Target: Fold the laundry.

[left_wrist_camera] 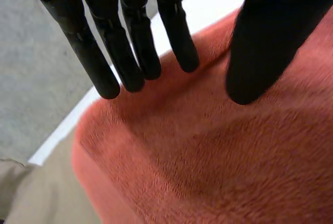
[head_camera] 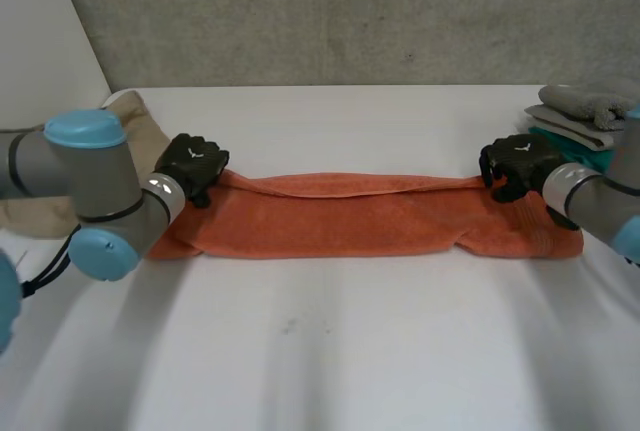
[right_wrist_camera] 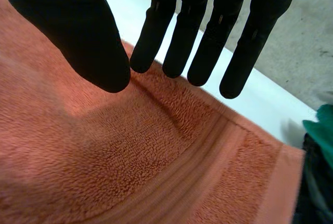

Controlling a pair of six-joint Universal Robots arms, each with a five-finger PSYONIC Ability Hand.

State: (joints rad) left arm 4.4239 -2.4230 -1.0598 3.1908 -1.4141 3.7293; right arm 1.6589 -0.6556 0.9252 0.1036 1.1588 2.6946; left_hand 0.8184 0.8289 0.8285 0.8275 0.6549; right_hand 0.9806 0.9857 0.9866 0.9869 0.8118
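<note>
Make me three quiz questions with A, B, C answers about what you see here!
1. What colour is the towel?
A. blue
B. orange
C. white

2. Where is the stack of folded cloths?
A. beside the right hand
B. on the towel's middle
C. on the floor

3. How does the towel lie?
A. rolled into a ball
B. hanging in the air
C. flat in a long strip on the table

Answers:
1. B: every view shows it orange.
2. A: the stack sits at the table's far corner, next to the right hand.
3. C: it stretches along the table from the left hand to the right hand.
</note>
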